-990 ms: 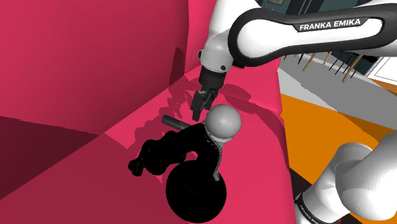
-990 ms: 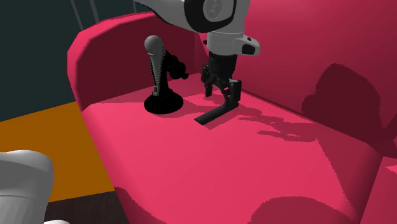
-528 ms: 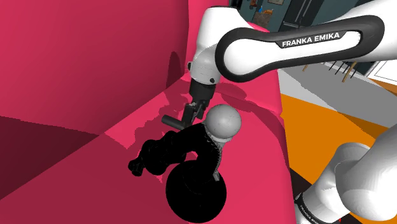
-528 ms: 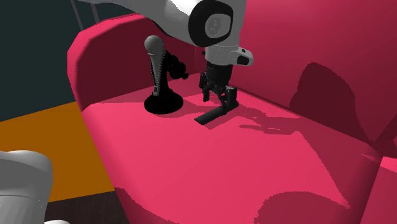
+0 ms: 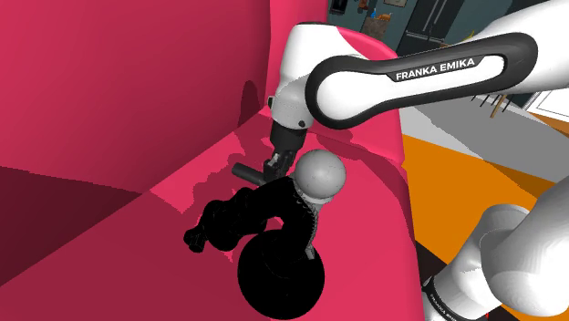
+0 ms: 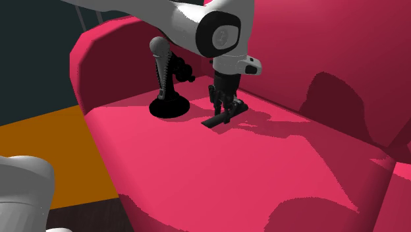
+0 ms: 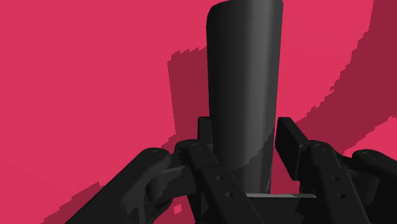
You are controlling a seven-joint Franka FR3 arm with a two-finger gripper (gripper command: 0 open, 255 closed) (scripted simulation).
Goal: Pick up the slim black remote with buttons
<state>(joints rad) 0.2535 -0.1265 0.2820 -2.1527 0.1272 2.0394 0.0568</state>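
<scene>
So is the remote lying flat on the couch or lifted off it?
Lying flat. The remote rests full length on the couch seat, no gap under it, with the claw down over one end.

The gripper [image 6: 226,111] is down at the remote [image 6: 216,121]; I cannot tell if it holds it. The remote lies flat on the red seat [image 6: 263,171], near the backrest [image 6: 316,39]. The white arm [image 6: 211,29] comes in from the top edge. To the view's left of the remote stands a black figure [image 6: 167,82] with a grey ball on top, close to the armrest [image 6: 99,59]. Orange floor [image 6: 39,151] shows at the left.
</scene>
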